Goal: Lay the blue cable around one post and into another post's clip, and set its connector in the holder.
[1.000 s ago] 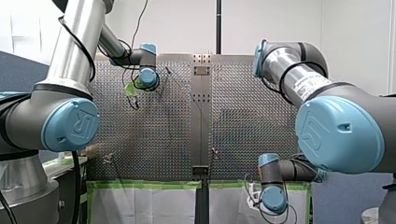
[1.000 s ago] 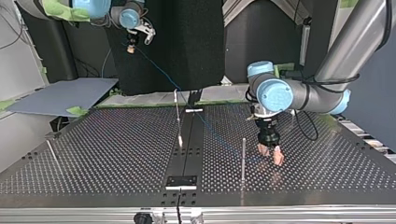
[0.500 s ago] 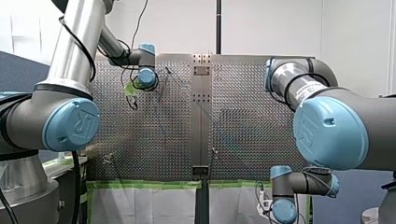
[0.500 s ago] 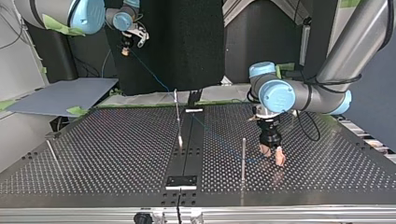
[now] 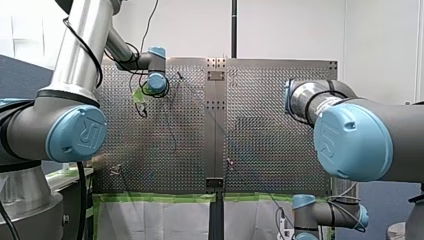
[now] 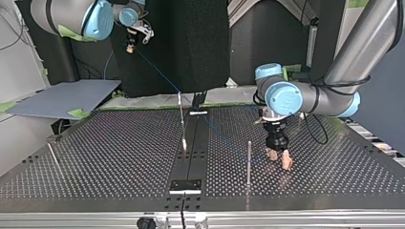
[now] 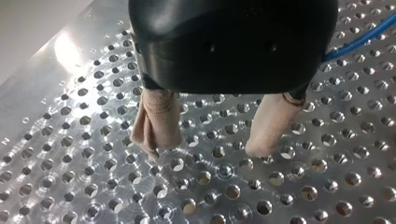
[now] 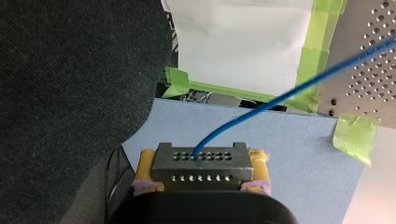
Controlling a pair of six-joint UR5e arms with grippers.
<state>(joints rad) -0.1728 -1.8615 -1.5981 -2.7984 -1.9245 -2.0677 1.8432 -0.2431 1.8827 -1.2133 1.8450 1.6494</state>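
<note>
right end effector [image 6: 130,45] clamped on connector [image 8: 201,171], high at top view's far left | blue cable [image 6: 157,71] taut down to middle post [image 6: 181,119], likely tensioned for wrapping | left end effector [image 7: 208,144] fingers apart, empty, low over counter [image 6: 95,157]

- I see the perforated table [image 6: 110,157], split by a solid centre strip [image 6: 191,155].
- A leaning post [image 6: 182,119] stands beside the strip; an upright post [image 6: 249,162] stands at the top view's right.
- A thin pin [image 6: 52,153] tilts near the left edge.
- The holder [image 6: 186,185] sits on the strip's near end.
- The blue cable [image 7: 359,42] crosses low over the holes.
- Green tape [image 5: 150,198] lines one edge.
</note>
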